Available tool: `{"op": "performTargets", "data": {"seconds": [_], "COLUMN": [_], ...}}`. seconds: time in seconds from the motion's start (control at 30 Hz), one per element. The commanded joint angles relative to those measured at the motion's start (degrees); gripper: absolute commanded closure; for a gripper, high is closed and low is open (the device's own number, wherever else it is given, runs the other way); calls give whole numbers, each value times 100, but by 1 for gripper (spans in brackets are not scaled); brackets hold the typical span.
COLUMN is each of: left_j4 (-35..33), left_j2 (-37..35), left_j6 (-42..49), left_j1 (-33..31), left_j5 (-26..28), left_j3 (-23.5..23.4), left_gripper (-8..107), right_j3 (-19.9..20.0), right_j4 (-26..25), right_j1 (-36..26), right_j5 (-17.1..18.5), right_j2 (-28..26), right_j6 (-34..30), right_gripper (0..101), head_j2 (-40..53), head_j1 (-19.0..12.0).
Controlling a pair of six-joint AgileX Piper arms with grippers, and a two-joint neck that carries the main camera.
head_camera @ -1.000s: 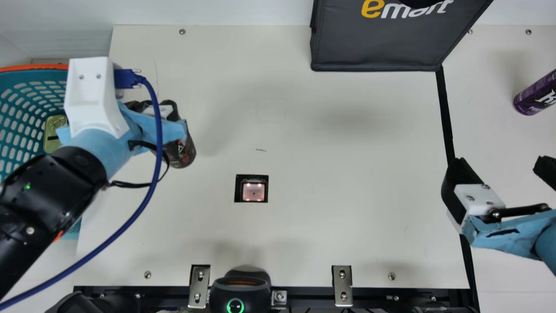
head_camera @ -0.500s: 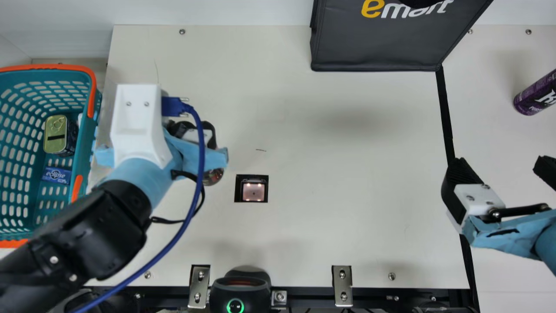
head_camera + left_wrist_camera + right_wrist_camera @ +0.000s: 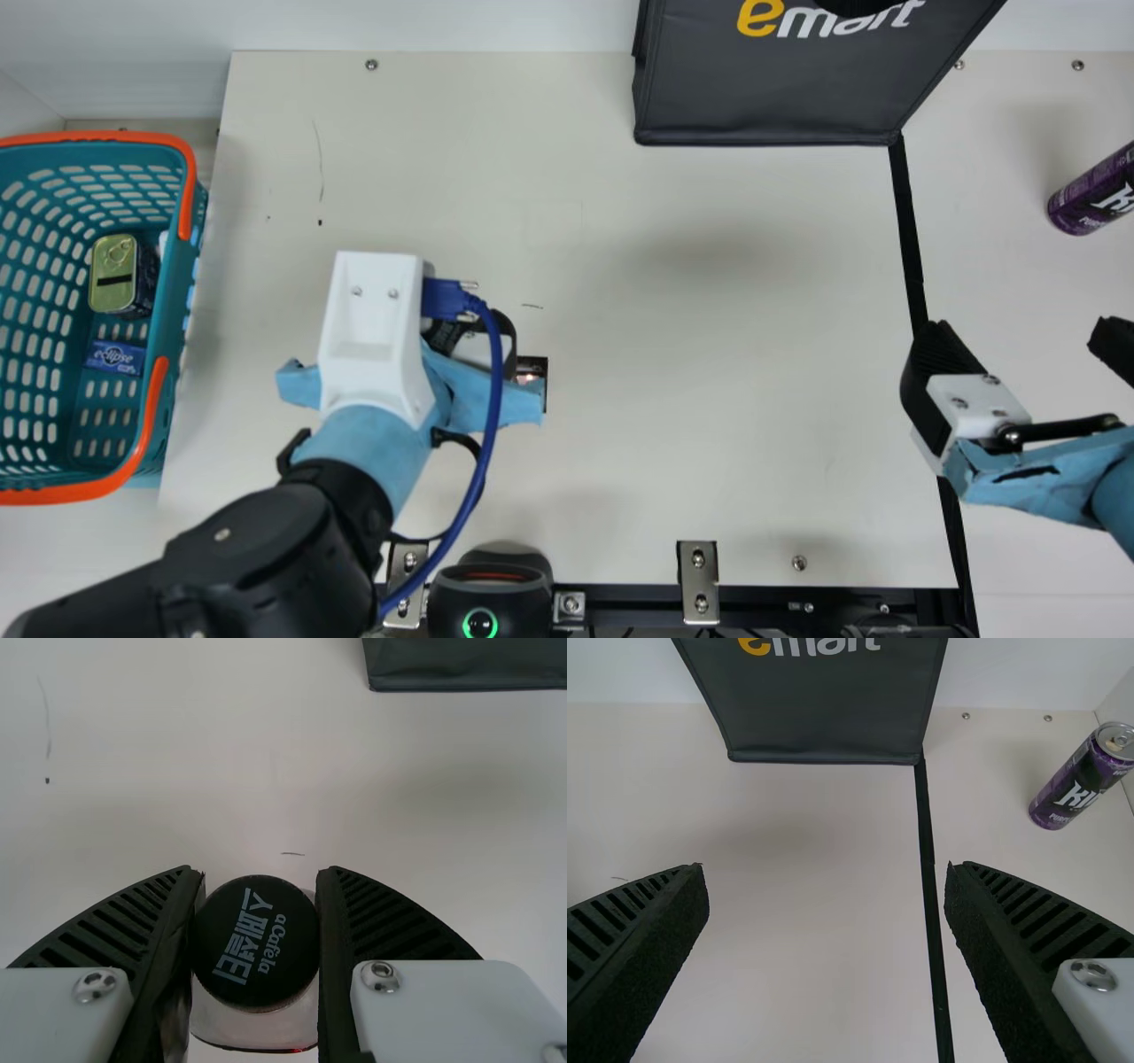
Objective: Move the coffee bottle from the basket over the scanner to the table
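Black-capped coffee bottle (image 3: 255, 943) sits clamped in left wrist view.

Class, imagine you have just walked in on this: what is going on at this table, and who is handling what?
The robot's left gripper holds the coffee bottle by its sides, dark cap facing the wrist camera, out of the basket and close by the lit scanner window in the table. The right gripper is open and empty. A tin and a small blue pack lie in the basket.
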Motion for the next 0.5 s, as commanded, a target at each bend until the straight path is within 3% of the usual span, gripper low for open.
{"op": "performTargets", "data": {"seconds": [0.0, 0.47], "left_j4": [22, 308], "left_j2": [25, 212], "left_j6": [-119, -894], "left_j1": [-167, -824], "left_j5": [40, 338], "left_j3": [-15, 35], "left_gripper": [107, 107], "right_j3": [0, 0], "right_j4": [0, 0], "right_j1": [0, 0], "right_j5": [0, 0], "right_j2": [0, 0], "right_j6": [0, 0], "right_gripper": [6, 6], "head_j2": [9, 9], "head_j1": [-175, -175]}}
